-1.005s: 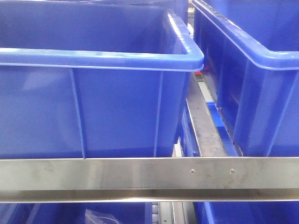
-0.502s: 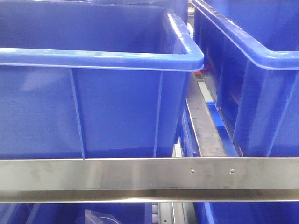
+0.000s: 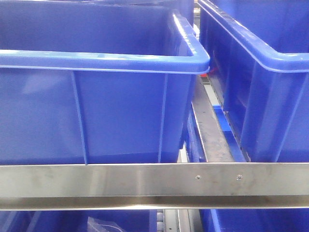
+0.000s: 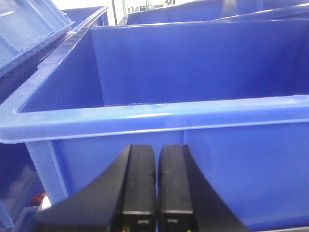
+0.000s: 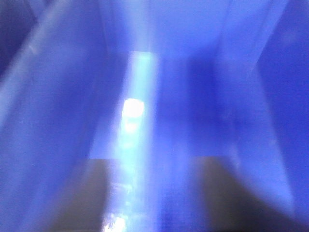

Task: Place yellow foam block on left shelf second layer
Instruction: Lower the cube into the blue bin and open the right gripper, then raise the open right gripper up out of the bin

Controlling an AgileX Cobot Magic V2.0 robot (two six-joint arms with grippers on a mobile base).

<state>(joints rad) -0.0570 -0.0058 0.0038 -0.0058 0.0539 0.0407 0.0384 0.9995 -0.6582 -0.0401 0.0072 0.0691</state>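
Observation:
The yellow foam block is not in any view. My left gripper (image 4: 157, 148) is shut and empty, its two black fingers pressed together just in front of the near wall of a blue bin (image 4: 193, 63), below its rim. My right gripper (image 5: 154, 193) is open and empty. Its two dark fingers stand wide apart and blurred, very close to blue plastic walls (image 5: 58, 96) with a bright glare stripe between them. Neither gripper shows in the front view.
In the front view a large blue bin (image 3: 96, 63) sits at the left and another blue bin (image 3: 260, 53) at the right, behind a steel shelf rail (image 3: 154, 181). A metal roller track (image 3: 210, 128) runs between them. More blue bins lie below the rail.

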